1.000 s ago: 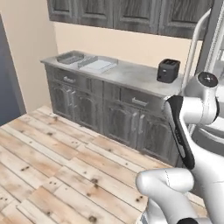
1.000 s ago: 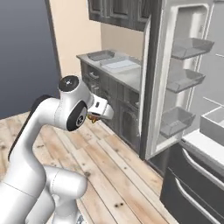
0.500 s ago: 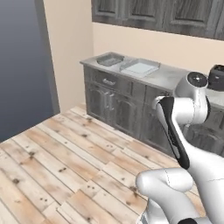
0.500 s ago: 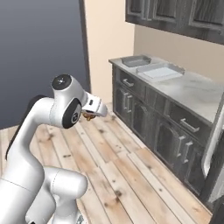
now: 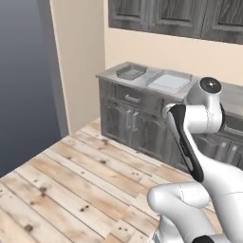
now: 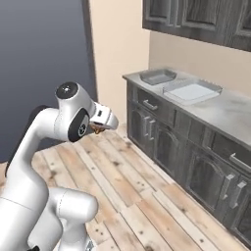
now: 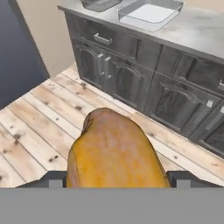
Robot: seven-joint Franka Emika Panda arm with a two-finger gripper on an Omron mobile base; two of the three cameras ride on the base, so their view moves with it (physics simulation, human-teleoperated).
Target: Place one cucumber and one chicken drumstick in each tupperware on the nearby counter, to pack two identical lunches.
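Clearly, the gripper (image 7: pixel 114 181) clamps a golden chicken drumstick (image 7: pixel 114 151) by its thick end, carried above the floor. Both tupperware trays, larger (image 7: pixel 150 13) and smaller (image 6: pixel 158 76), wait on the table (image 6: pixel 230 110). Meat seems light, soft, probably slippery; grasping the thick end suits.

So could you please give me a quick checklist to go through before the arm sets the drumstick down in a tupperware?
1. Chicken drumstick between the gripper fingers: ok.
2. Larger tupperware floor bare: ok.
3. Smaller tupperware contents: none.
4. Both trays flat on the counter: ok.
5. Gripper over a tray: not ok, it is above the wooden floor.
6. Cucumbers packed: none.
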